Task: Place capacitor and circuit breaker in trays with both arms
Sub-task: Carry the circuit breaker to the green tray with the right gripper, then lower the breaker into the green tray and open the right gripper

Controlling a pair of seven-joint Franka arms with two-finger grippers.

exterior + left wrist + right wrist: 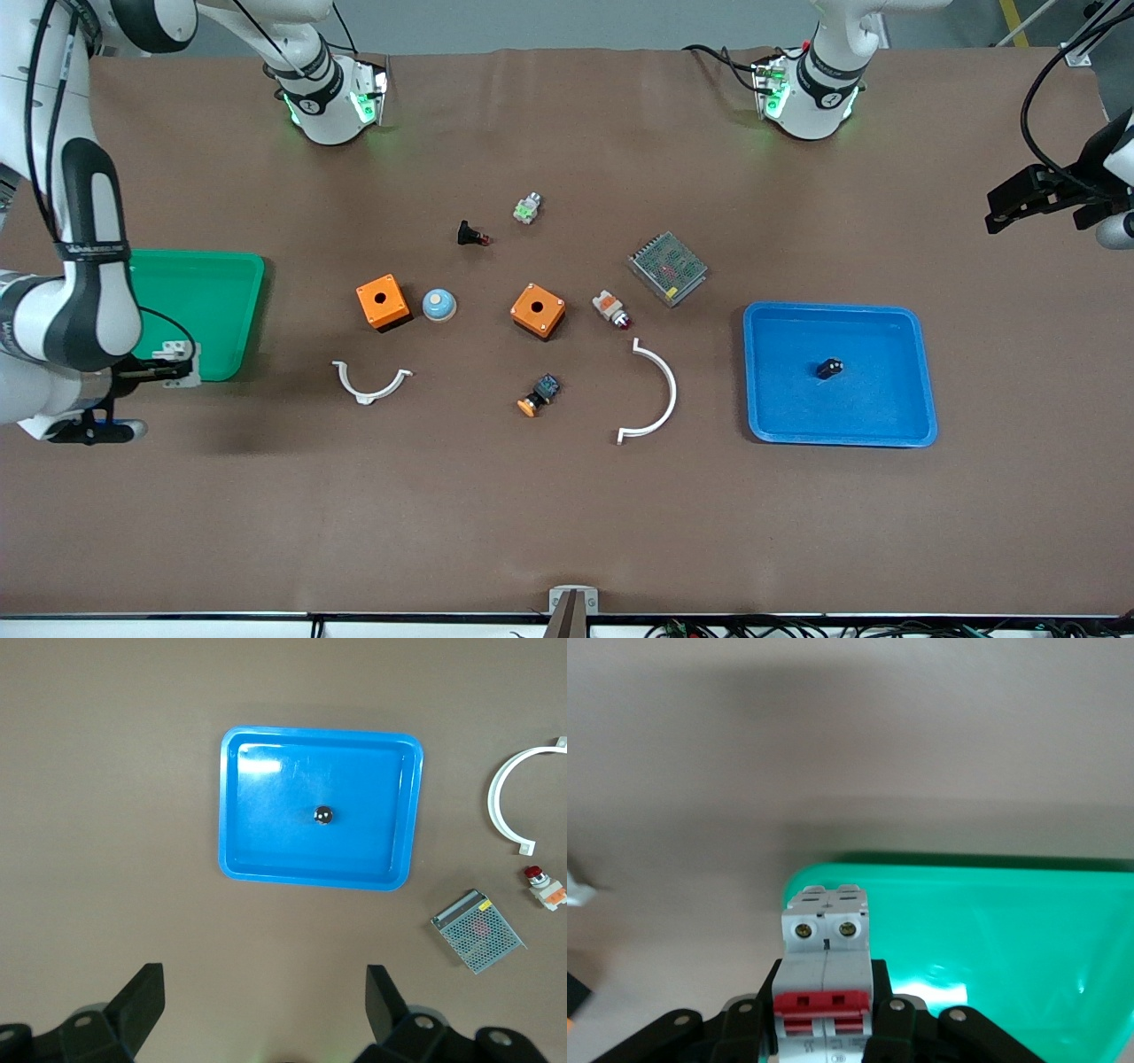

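Observation:
The capacitor (829,368), a tiny dark cylinder, lies in the blue tray (886,425) toward the left arm's end of the table. It also shows in the left wrist view (323,815), in that tray (266,850). My left gripper (1032,197) is open and empty, high over the left arm's end of the table (264,1001). My right gripper (159,369) is shut on the white circuit breaker (180,361) with red toggles (826,966). It holds the breaker over the green tray's (213,292) corner nearest the front camera; the tray also shows in the right wrist view (992,948).
Between the trays lie two orange boxes (382,301) (538,310), a blue-white dome (438,305), a black push-button (472,235), a green-white part (527,208), a mesh-topped metal box (668,268), a white-orange part (611,309), an orange-capped switch (539,396) and two white arcs (372,383) (660,399).

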